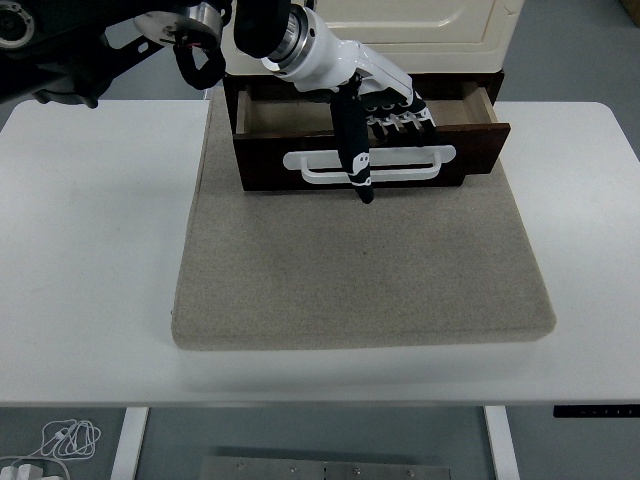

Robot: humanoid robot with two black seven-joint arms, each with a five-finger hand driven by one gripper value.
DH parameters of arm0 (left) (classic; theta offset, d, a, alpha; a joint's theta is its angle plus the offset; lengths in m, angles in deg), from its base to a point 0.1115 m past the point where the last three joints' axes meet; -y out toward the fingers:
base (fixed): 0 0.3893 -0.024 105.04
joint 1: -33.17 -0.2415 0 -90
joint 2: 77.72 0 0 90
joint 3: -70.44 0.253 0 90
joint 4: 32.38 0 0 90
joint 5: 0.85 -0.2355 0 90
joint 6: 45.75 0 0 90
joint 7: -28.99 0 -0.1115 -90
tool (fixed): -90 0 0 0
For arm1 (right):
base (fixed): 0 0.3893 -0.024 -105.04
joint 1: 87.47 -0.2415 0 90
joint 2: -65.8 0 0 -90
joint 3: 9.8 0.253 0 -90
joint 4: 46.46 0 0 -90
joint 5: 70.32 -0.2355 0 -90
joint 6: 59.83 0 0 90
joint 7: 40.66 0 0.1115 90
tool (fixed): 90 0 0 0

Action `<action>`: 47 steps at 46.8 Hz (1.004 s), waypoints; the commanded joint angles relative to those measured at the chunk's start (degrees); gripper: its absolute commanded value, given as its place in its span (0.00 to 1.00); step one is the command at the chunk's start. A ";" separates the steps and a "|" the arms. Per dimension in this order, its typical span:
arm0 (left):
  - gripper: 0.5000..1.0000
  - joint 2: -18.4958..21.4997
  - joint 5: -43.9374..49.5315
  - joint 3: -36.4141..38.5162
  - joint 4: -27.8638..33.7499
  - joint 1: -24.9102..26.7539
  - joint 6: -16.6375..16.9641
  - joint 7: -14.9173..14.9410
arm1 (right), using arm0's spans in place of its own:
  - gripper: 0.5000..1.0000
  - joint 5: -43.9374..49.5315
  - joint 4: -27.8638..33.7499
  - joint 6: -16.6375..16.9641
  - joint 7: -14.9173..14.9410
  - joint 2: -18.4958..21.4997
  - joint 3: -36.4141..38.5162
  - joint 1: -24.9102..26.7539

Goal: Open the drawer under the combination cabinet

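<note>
A beige mat (360, 270) covers the white counter (90, 250), cushioning the cabinet at its far edge. There the dark drawer (270, 160) stands pulled out, its white handle (400, 165) facing the robot. The left hand (375, 100) hovers above the drawer front, fingers (356, 150) loosely extended and gripping nothing, apparently releasing. The cream cabinet (410, 25) sits above.

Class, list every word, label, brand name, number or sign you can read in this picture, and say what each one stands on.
None can be read.
Small white marks on the left hand: too small to read.
Drawer, white handle, cabinet, mat, table: no print shows.
</note>
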 commanded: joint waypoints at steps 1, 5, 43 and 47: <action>1.00 0.02 0.23 -0.25 -0.20 0.12 -0.01 0.01 | 0.85 -0.09 0.00 0.00 0.00 0.00 0.00 0.04; 1.00 0.02 0.23 -1.31 -0.29 0.12 -0.01 0.01 | 0.85 0.00 0.00 0.00 0.00 0.00 0.00 0.04; 1.00 13.02 0.58 -35.50 -19.70 4.16 1.85 -21.95 | 0.85 -0.09 0.00 0.00 0.00 0.00 0.00 -0.05; 1.00 16.80 0.58 -35.50 -22.17 4.25 5.27 -27.67 | 0.85 0.00 0.00 0.00 0.00 0.00 0.00 0.04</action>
